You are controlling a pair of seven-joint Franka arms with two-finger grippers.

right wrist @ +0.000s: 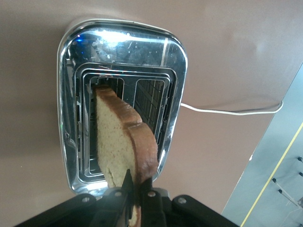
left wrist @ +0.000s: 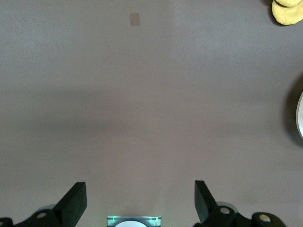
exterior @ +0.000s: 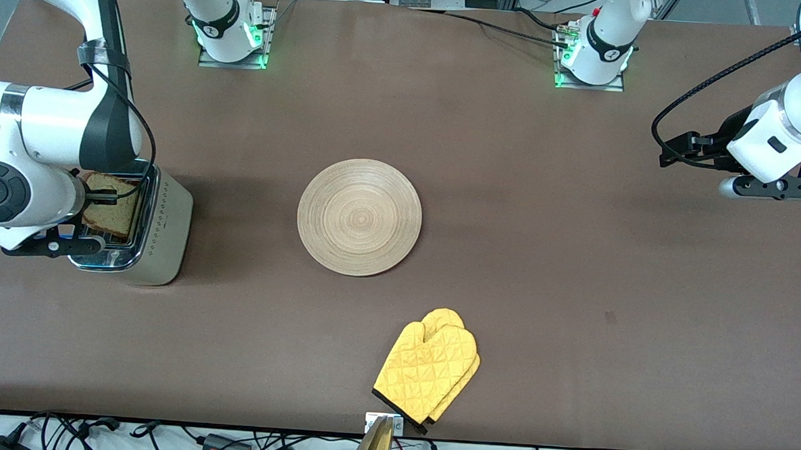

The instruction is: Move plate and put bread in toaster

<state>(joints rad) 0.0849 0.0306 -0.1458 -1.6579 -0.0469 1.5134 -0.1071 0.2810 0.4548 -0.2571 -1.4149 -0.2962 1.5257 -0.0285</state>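
Right claw (right wrist: 135, 198) is pinched on the bread (right wrist: 120, 142), slice upright directly below it, lower edge entering one toaster (exterior: 160, 231) slot — insertion step in hand. Next: straight descent, then let go. Left claw (left wrist: 140, 201) waits wide open, empty, over bare worktop (exterior: 542, 224). Plate (exterior: 359, 216) sits mid-worktop, well clear of both claws.
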